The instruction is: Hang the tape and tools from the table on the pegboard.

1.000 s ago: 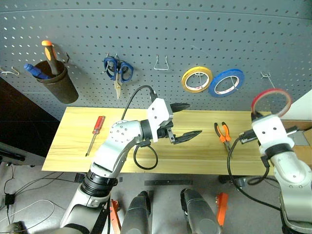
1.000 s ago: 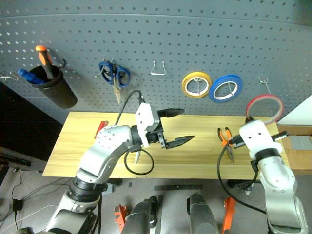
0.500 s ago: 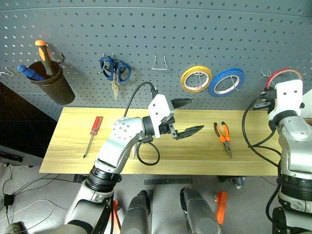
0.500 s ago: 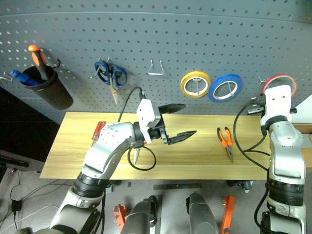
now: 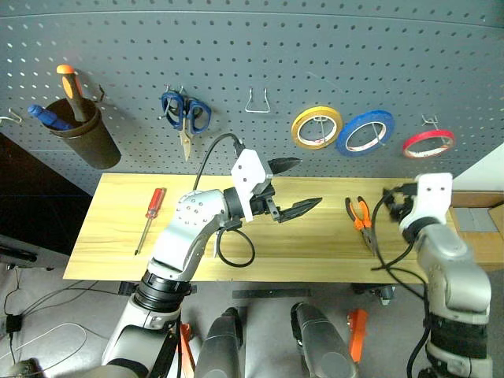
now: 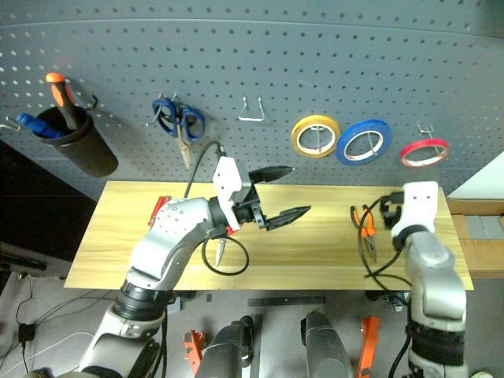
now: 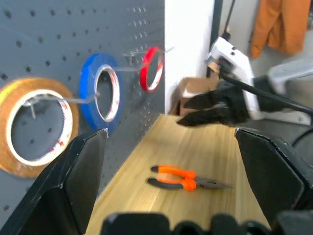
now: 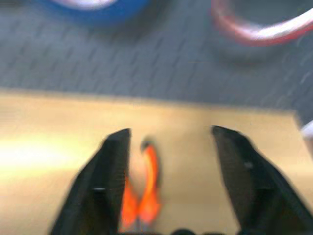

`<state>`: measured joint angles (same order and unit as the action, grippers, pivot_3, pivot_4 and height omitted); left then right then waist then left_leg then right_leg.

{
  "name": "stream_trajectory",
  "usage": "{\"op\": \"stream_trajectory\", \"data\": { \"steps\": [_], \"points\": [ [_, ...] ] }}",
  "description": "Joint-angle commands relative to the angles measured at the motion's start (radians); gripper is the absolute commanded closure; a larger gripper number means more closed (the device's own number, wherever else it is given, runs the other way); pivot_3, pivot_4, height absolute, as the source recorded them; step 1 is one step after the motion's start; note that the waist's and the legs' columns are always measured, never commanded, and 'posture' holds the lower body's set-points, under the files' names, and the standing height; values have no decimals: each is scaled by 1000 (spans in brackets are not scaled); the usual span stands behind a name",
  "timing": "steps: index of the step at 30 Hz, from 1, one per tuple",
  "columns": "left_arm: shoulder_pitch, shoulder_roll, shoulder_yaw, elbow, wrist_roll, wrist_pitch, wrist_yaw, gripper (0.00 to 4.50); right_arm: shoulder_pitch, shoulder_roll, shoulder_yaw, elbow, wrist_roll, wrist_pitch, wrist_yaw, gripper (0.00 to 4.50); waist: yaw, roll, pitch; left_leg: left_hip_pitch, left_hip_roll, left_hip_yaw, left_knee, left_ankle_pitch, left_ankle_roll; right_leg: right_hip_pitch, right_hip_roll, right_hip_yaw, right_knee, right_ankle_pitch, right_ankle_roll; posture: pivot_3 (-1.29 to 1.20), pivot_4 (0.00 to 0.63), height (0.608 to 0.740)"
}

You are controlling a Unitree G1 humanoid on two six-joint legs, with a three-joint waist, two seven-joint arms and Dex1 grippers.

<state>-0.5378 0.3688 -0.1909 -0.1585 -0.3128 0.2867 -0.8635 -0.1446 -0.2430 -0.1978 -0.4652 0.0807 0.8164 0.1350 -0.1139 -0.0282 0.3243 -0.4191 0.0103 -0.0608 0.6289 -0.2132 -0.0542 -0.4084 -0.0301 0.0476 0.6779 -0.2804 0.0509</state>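
1. Hovering above the middle of the table [image 5: 315, 252], the left gripper [image 5: 298, 187] points toward the right with its two black fingers spread wide; nothing lies between them.
2. The right gripper [image 7: 208, 108] hangs above the right end of the table, pointing toward the pegboard [image 5: 315, 63]. Its fingers [image 8: 110, 181] stand apart and hold nothing.
3. The orange-and-black-handled needle-nose pliers [image 5: 361, 217] lie flat on the table, just left of the right gripper and beneath its line of view, apart from both fingers.
4. The red tape roll [image 5: 428, 143] hangs on a hook at the right end of the pegboard, above and beyond the right gripper, free of it.
5. Left of the red roll hang the blue tape roll [image 5: 365, 131] and then the yellow tape roll [image 5: 317, 127], each on its own hook.
6. An empty wire hook [image 5: 257, 102] sits left of the yellow roll.
7. The blue-handled scissors [image 5: 186, 116] hang further left, blades pointing down.
8. A dark cup [image 5: 88, 138] at the far left of the pegboard holds an orange-handled screwdriver [image 5: 69, 85].
9. The slim red-handled screwdriver [image 5: 150, 215] lies on the left part of the table, well apart from both grippers.
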Motion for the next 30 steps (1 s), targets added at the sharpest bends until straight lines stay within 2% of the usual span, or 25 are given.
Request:
{"op": "stream_trajectory", "data": {
  "steps": [1, 3, 6, 10, 18, 28, 30],
  "points": [
    [-20, 53, 19, 63, 21, -56, -60, 0, 45, 35, 75, -96, -2, 74, -28, 691, -1, 0, 0, 1, 0, 0, 0, 0, 0, 0, 1, 0, 0, -2, 4, -185, 319, 740],
    [-34, 102, 4, 109, 44, -90, -115, 0, 8, 50, 82, -44, -16, 127, -56, 60, -1, 0, 0, 0, 0, 0, 0, 0, 0, -1, 3, 0, 0, -2, 3, -184, 320, 740],
    [-50, 147, -6, 158, 62, -110, -176, 0, -74, 58, 71, 57, -7, 200, -74, 60, -1, 0, 0, 0, 1, 1, 1, 1, -2, -2, 3, 2, 0, -1, 2, -180, 319, 740],
    [-59, 159, 6, 188, 62, -122, -202, 0, -180, 41, 44, 222, 20, 206, -46, 60, 0, 0, 0, 0, 1, 1, 0, 2, -2, -2, 3, 2, 0, -1, 2, -171, 321, 740],
    [-48, 153, 7, 176, 75, -124, -197, 0, -357, -49, 32, 655, 4, 55, -26, 60, 2, 0, 0, -13, 1, 0, 0, 1, -1, -14, 2, -1, 2, 2, -4, -146, 315, 740],
    [-34, 160, 21, 157, 82, -122, -172, 0, -515, -120, 6, 1025, 38, -28, 30, 60, 2, 0, 0, -13, 1, 1, 2, 2, -1, -14, 2, -1, 3, 3, -4, -125, 296, 740],
    [-34, 160, 21, 158, 81, -122, -168, 0, -535, -127, 14, 1060, 32, -42, 43, 448, 3, 0, 0, -13, 1, 1, 2, 2, -1, -14, 2, -1, 3, 3, -5, -125, 292, 740]
  ]
}}
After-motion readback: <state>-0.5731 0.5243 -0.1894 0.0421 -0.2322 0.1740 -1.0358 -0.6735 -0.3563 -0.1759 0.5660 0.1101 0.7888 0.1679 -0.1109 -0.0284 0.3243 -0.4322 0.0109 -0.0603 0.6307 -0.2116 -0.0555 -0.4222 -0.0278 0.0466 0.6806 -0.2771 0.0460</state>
